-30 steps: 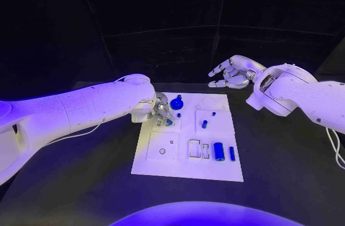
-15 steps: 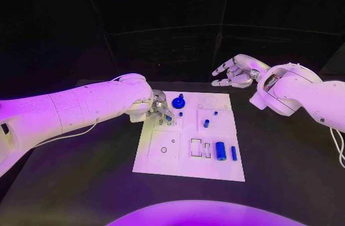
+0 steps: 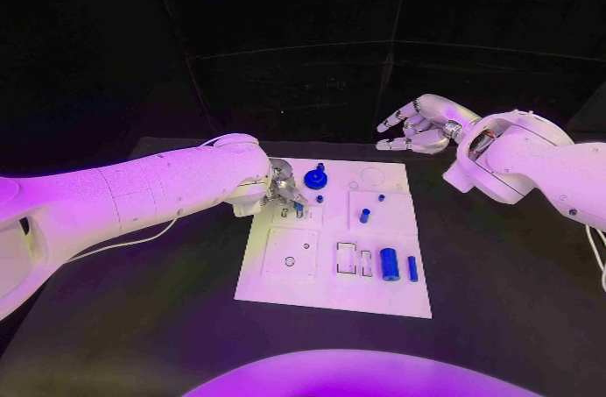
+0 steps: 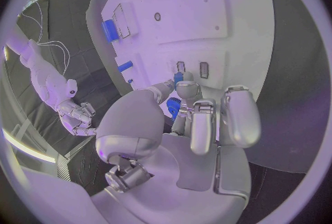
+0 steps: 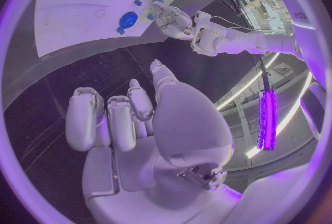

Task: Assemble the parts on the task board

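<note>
The white task board (image 3: 288, 285) lies in the middle of the black table. My left hand (image 3: 279, 191) hovers low over its far left part and pinches a small blue part (image 4: 177, 77) between thumb and a finger, just above two small slots (image 4: 191, 68). A round blue knob (image 3: 314, 180) stands right beside that hand. Blue pegs (image 3: 363, 215) stand mid-board, and a blue cylinder (image 3: 391, 265) lies beside a thin blue bar (image 3: 412, 268) at the near right. My right hand (image 3: 417, 125) hangs raised beyond the board's far right corner, fingers loosely bent, holding nothing.
Empty recesses sit in the board's near half, a rectangular slot (image 3: 345, 258) and a small round hole (image 3: 289, 260). Bare black table (image 3: 151, 309) runs on both sides of the board. My left forearm (image 3: 139, 195) crosses the table's left side.
The left hand stays at the board's far left with the small blue part, hardly moving. The right hand holds its raised place. The whole picture has shifted slightly.
</note>
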Controlling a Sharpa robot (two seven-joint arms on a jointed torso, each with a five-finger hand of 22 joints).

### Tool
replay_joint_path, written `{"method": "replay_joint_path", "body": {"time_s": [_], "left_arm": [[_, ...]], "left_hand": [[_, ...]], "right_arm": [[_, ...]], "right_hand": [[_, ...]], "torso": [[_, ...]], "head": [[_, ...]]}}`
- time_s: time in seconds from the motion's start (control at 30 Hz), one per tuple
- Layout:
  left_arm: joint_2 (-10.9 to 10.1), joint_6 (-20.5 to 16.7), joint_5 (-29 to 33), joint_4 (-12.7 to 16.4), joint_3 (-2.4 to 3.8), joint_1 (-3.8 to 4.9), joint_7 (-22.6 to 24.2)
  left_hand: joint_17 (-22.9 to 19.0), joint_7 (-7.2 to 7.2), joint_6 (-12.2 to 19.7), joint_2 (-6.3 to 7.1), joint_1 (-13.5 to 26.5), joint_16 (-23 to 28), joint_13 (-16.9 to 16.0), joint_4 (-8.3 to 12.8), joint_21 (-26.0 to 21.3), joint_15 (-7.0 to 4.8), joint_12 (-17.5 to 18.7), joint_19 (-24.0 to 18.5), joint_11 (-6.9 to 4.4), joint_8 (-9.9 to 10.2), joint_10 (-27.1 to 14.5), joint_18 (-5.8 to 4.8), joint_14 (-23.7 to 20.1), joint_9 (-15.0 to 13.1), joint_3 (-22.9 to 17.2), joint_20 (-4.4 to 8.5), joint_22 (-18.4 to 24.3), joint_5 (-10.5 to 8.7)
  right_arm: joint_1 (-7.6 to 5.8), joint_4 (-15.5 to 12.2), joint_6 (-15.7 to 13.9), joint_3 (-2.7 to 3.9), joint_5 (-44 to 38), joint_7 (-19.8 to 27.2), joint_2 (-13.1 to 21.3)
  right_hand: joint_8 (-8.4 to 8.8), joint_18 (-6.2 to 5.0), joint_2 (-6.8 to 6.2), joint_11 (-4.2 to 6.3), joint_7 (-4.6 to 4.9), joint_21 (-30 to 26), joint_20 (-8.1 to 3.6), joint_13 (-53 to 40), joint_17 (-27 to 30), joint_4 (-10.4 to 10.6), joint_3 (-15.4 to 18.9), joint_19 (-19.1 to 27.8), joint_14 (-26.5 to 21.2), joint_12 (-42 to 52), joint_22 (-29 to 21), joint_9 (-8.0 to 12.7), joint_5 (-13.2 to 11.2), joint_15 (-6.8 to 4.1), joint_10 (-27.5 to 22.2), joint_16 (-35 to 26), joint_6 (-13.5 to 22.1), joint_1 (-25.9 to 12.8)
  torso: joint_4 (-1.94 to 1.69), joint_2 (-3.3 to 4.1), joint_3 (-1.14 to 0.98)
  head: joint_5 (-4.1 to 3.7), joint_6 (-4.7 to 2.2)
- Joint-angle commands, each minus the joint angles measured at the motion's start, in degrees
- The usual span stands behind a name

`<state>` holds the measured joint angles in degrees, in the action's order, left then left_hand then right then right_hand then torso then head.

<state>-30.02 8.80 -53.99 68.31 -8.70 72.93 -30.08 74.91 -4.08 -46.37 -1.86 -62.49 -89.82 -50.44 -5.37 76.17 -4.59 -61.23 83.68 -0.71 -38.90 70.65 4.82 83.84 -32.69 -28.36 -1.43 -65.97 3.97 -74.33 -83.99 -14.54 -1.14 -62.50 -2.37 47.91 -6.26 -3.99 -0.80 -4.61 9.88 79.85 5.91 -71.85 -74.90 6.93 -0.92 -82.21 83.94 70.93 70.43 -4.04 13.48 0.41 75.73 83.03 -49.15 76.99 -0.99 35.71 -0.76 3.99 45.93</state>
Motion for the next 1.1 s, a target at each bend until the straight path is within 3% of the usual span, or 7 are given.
{"method": "replay_joint_path", "body": {"time_s": [0.03,0.47,1.1], "left_arm": [[0.2,0.3,-0.6,-0.1,0.01,-0.15,0.3],[0.2,3.9,-2.4,0.0,0.02,-0.42,0.0],[-0.4,5.6,-2.9,0.7,0.02,-0.43,-0.1]], "left_hand": [[14.9,0.29,0.1,-0.35,0.3,-0.1,0.1,8.7,-0.2,0.18,-0.1,-0.2,0.07,-0.2,0.3,-0.26,6.1,-0.1,-9.0,-0.28,0.1,-0.25],[14.9,0.33,0.2,-0.15,0.3,-0.1,0.3,9.0,-0.2,0.15,0.0,-0.2,0.03,-0.3,0.2,-0.26,6.1,-0.2,-9.4,-0.25,0.1,-0.35],[14.8,0.33,0.2,-0.14,0.3,0.0,0.4,9.1,-0.3,0.14,0.1,-0.2,0.02,-0.4,0.1,-0.24,6.1,-0.2,-9.5,-0.24,0.2,-0.36]], "right_arm": [[-0.14,0.0,0.4,0.03,-0.2,0.1,0.0],[-0.14,0.0,0.7,0.03,-0.1,0.2,-0.1],[-0.13,0.2,1.0,0.03,-0.2,0.4,-0.3]], "right_hand": [[-0.28,0.00,0.34,-0.08,-0.03,-0.2,0.01,0.0,-3.7,0.0,0.2,0.4,3.3,-0.2,-0.1,0.0,-0.1,-0.40,-0.5,-0.2,-0.4,0.1],[-0.31,-0.01,0.37,-0.07,-0.03,-0.3,0.00,0.0,-3.6,0.1,0.3,0.4,3.3,-0.1,-0.1,0.0,-0.2,-0.41,-0.5,-0.2,-0.4,0.1],[-0.42,-0.01,0.59,-0.03,-0.07,-0.3,-0.04,0.0,-3.6,0.2,0.3,0.4,3.3,-0.1,-0.2,0.0,0.3,-0.45,-0.5,-0.3,-0.4,0.3]], "torso": [[0.03,-0.04,-0.04],[0.00,0.02,0.00],[0.00,0.03,0.01]], "head": [[-0.01,0.13],[-0.12,0.43],[-0.04,0.86]]}}
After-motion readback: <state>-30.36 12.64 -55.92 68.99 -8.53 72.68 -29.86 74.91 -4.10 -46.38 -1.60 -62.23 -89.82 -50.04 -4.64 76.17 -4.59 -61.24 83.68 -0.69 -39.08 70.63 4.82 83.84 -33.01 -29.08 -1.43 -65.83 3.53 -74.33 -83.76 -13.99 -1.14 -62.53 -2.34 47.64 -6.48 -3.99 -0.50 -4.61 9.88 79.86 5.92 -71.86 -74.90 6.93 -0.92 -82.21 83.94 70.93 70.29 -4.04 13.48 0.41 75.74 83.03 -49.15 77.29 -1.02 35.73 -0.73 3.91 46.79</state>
